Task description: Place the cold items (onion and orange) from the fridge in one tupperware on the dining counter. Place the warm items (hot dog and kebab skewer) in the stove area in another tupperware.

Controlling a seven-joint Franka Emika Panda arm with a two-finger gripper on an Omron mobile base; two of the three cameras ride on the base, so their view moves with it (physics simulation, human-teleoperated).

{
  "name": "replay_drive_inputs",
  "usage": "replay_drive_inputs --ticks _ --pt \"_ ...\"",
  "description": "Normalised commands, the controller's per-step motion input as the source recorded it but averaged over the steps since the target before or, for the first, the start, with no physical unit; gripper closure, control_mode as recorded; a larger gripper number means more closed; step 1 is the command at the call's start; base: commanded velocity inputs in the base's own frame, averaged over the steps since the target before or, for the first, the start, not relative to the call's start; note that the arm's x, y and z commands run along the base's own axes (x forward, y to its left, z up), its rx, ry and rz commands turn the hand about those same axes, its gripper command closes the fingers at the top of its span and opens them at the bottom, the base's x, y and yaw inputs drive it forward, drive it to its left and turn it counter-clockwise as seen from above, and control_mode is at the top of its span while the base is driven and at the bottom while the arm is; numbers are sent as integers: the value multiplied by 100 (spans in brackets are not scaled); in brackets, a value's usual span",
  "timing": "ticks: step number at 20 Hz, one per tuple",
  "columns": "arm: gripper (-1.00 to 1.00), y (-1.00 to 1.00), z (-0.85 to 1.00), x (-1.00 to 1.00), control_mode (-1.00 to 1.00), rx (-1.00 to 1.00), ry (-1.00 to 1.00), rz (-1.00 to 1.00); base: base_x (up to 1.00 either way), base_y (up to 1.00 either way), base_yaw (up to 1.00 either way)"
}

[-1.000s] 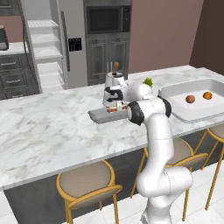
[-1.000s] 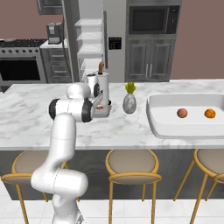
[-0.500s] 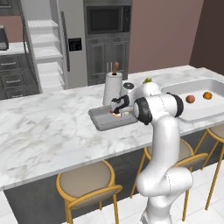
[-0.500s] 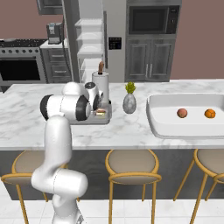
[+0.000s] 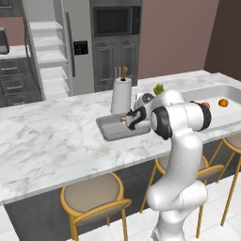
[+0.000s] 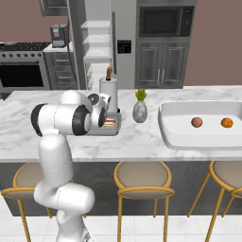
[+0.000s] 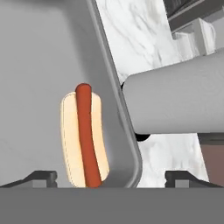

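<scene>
A glossy white arm (image 5: 181,155) of thick rounded tubular links fills the lower right of the left base view, its joints ringed with dark grey and black bands, ending mid-frame in a white-and-black tool (image 5: 133,117) whose small dark fingertips (image 7: 40,176) are blocky.

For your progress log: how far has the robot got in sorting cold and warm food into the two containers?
Looks done: onion and orange lie in the white container. In hand: the hot dog lies in the grey container, with the open fingers apart on either side. Left: the kebab skewer.
</scene>
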Motion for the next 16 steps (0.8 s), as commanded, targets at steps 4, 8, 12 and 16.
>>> replay_drive_inputs --ticks 4,8,12,16 --pt "-100 -40 100 -25 -100 0 -24 0 0 0 0" --pt "-100 -39 100 -87 -100 0 -20 0 0 0 0" --pt "-100 -21 100 -100 -100 0 -15 0 0 0 0" --pt "-100 -2 74 -100 -100 -7 -4 5 0 0 0"
